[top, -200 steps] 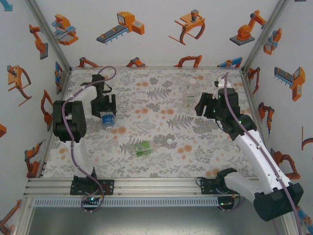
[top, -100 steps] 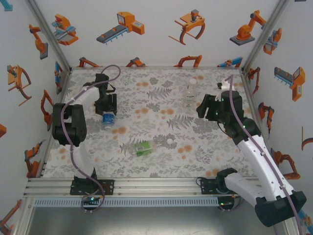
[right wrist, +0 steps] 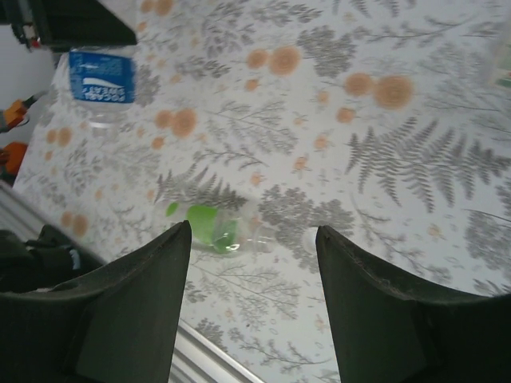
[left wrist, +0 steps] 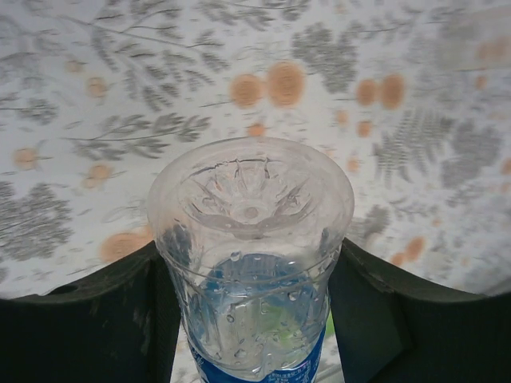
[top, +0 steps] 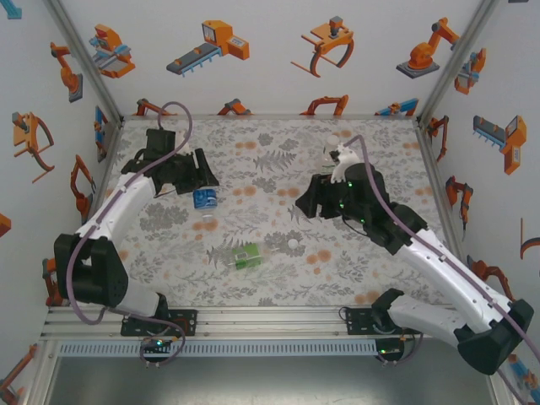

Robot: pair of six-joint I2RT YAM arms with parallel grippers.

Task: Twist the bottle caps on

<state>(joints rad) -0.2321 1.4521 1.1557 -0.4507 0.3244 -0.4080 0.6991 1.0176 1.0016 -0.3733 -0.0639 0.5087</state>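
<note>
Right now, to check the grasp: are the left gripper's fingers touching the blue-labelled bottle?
Touching. The left wrist view shows both fingers pressed against the blue-labelled bottle, no gap visible.

Illumination is bright, even and diffuse. In the top view the tabletop (top: pixel 278 278) carries only faint, soft-edged shadows directly beneath the arms. In the left wrist view the blue-labelled bottle (left wrist: pixel 251 263) is sharp at close range; the floral pattern behind it is defocused, most strongly at the right edge. In the right wrist view the pattern is slightly soft, and the fingers (right wrist: pixel 120 319) of the right claw (right wrist: pixel 254 231) render near-black.
</note>
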